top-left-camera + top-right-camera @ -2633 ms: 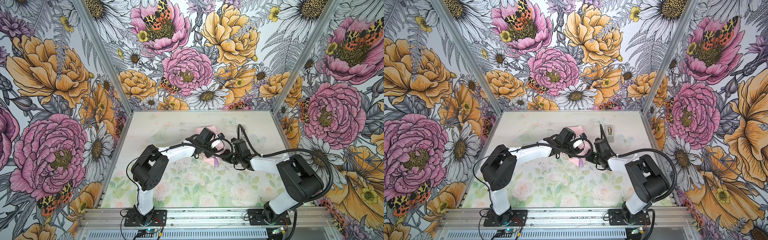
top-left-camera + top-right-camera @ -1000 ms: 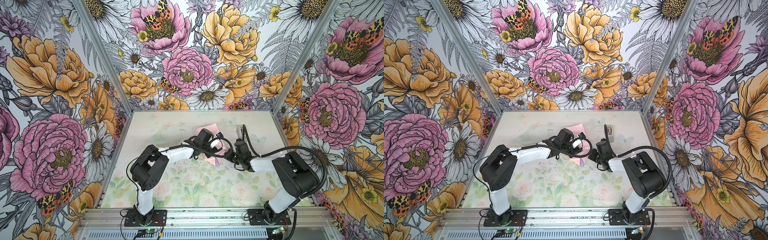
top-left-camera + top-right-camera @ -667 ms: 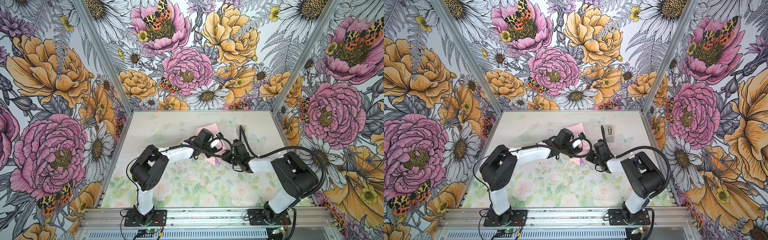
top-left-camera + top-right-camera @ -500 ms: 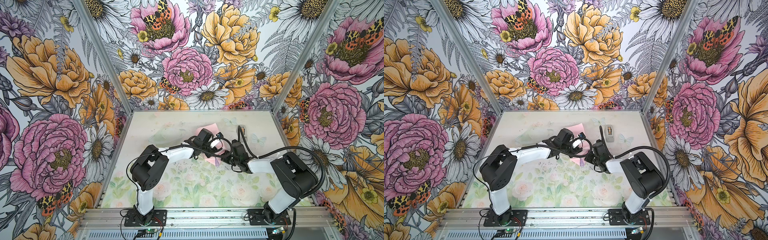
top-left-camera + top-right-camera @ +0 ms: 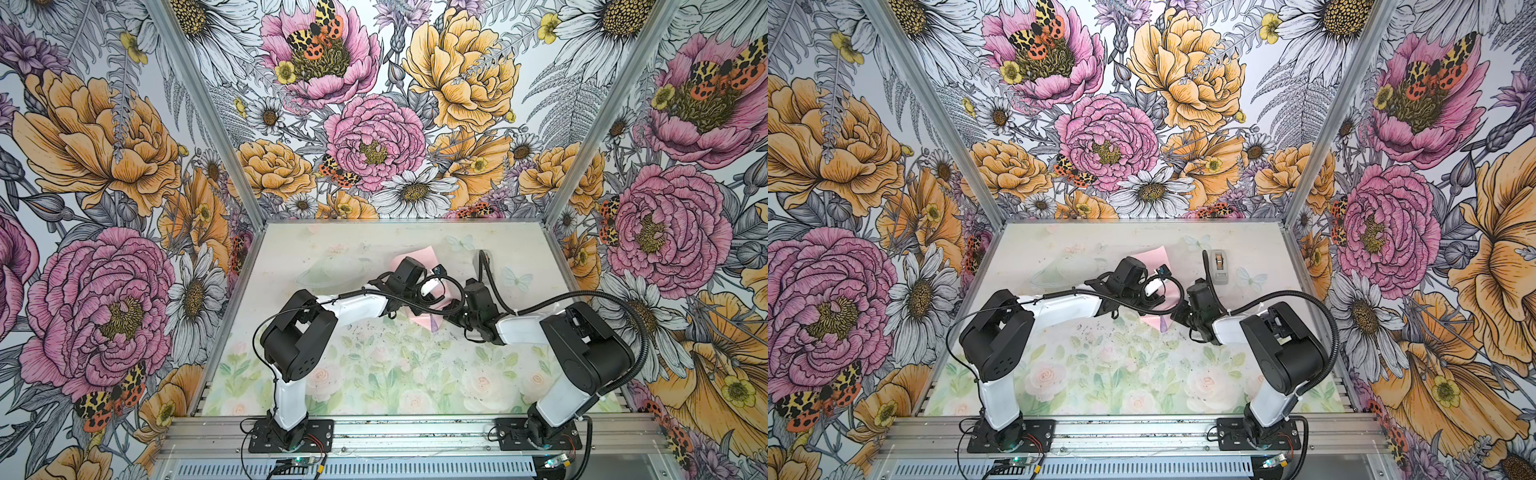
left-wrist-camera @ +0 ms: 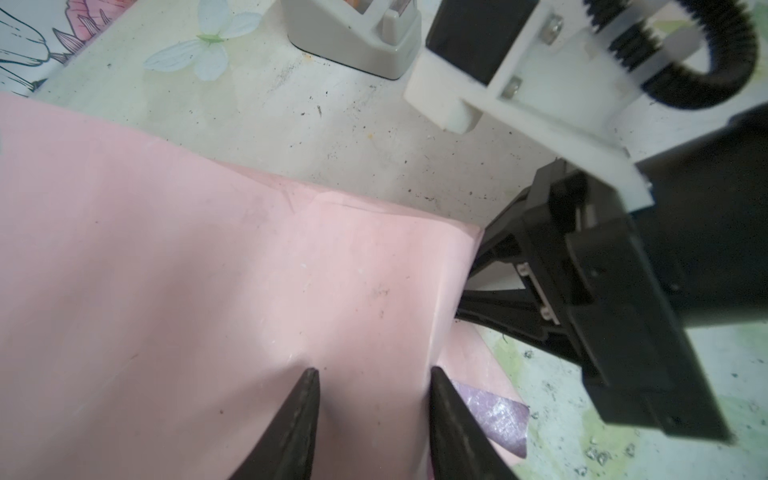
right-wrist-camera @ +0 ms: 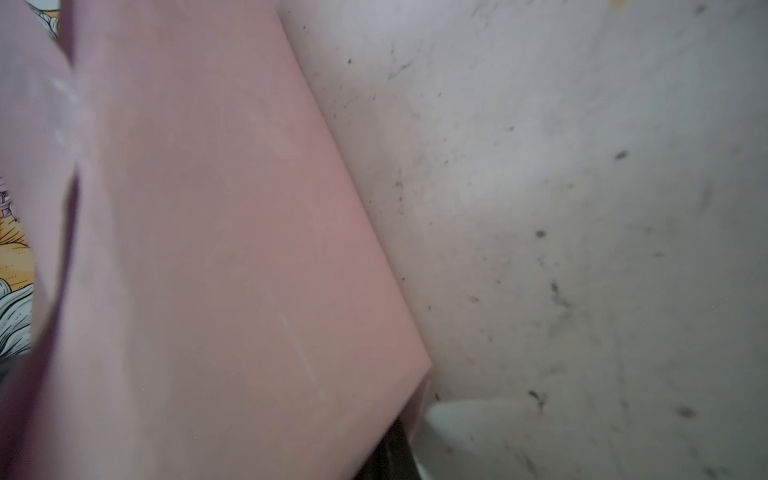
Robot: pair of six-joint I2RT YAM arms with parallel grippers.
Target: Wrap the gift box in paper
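Your right gripper is clamped on the paper near the middle of the tabletop. The jaws of your left gripper stand apart on it; whether they grip, I cannot tell.

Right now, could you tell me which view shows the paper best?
The left wrist view: the paper spreads wide and sharp, pink face up, one lilac corner showing. Both top views show small pink patches; the right wrist view shows a blurred close-up.
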